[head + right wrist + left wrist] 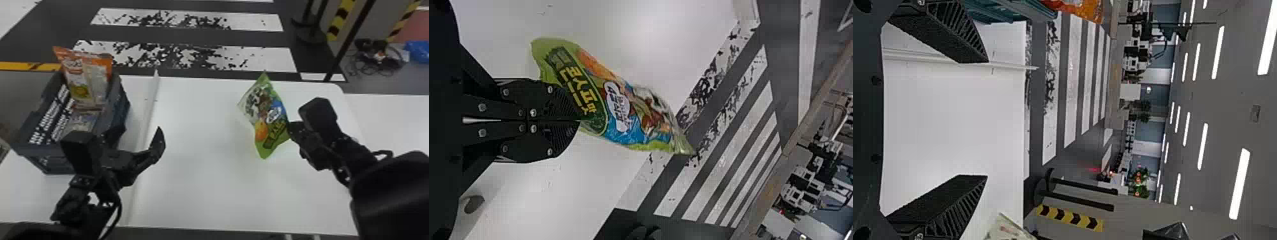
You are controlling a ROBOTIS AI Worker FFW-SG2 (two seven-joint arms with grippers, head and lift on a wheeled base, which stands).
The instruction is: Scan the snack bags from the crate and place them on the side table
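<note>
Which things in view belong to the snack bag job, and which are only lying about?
For the job:
- green snack bag, gripped by the right end effector
- crate with orange snack bag
- left end effector, open
- white table

Just lying about:
- tangled cables and gear on the floor
- blue item
- black stand

Bright, diffuse light from ceiling strips (1239, 183); pale glare on white tabletop (198, 191); shadows soft, faint.

The surface (198, 191) is white, with a rounded far right corner. A dark crate (119, 102) stands on its left part, near a narrow pale strip (148, 111) running front to back.
</note>
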